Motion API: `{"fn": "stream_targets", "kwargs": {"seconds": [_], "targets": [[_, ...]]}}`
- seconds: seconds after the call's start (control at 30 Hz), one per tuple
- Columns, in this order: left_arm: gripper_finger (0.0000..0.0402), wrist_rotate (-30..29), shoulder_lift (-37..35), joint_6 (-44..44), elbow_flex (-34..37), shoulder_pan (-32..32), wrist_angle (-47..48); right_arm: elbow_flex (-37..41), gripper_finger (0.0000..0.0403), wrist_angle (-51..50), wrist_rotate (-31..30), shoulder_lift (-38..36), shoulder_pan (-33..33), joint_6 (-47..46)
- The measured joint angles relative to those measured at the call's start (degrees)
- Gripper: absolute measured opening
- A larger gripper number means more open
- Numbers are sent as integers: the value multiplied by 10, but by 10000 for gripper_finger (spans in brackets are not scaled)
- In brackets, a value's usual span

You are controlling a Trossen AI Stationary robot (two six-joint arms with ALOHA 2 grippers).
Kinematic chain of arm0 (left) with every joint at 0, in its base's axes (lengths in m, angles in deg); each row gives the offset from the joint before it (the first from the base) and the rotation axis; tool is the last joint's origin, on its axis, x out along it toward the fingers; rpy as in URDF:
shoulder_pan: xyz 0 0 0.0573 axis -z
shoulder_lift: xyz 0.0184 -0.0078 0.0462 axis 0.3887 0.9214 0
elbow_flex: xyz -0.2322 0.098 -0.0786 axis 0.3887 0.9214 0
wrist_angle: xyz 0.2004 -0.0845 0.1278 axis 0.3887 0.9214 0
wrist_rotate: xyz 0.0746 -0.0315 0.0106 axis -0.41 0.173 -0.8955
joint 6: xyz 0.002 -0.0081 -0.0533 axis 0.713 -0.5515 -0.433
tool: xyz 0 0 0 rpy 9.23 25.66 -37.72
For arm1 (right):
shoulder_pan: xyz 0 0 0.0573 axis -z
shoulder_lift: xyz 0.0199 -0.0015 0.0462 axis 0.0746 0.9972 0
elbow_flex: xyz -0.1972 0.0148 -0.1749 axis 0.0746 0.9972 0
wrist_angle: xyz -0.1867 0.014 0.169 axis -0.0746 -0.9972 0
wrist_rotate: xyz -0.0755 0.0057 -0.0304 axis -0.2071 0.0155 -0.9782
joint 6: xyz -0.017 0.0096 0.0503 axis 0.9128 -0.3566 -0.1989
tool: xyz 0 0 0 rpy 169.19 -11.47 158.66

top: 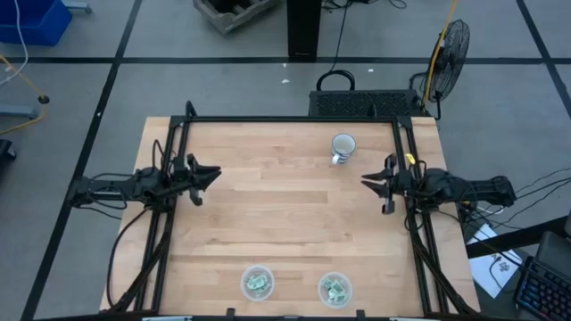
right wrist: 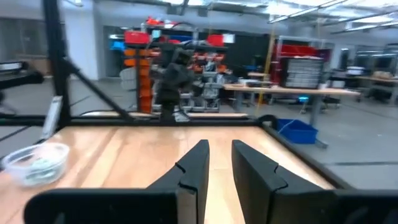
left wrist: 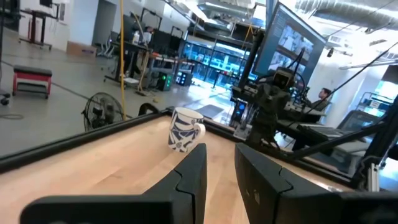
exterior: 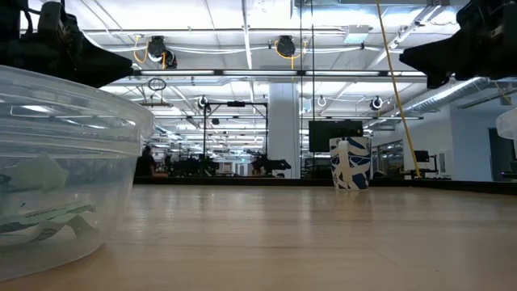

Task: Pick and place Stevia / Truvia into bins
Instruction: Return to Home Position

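Left gripper (top: 212, 174) at left edge, raised above surface (top: 285, 205), fingers slightly parted, nothing held. Right gripper (top: 368, 182) at right edge, raised, fingers slightly parted, nothing held. Both arms point inward, facing each other.

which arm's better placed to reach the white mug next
Right. The white, blue-patterned mug stands on the right gripper's side of the wooden table, close to its open fingers; the left gripper, also open, waits at the opposite edge, farther off.
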Motion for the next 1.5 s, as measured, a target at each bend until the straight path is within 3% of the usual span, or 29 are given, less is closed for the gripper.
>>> {"fn": "stream_targets", "kwargs": {"seconds": [0.17, 0.63, 0.9, 1.5], "targets": [[88, -1, 0, 23, 0, 0, 13, 31, 63, 52, 68, 0, 8, 2], [88, -2, 1, 150, 0, 0, 26, 56, 63, 23, 67, 0, 17, -28], [88, -2, 1, 158, 0, 0, 26, 57, 63, -12, 68, 5, 17, -86], [88, -2, 1, 153, 0, 0, 25, 57, 63, -12, 67, 8, 17, -88]]}}
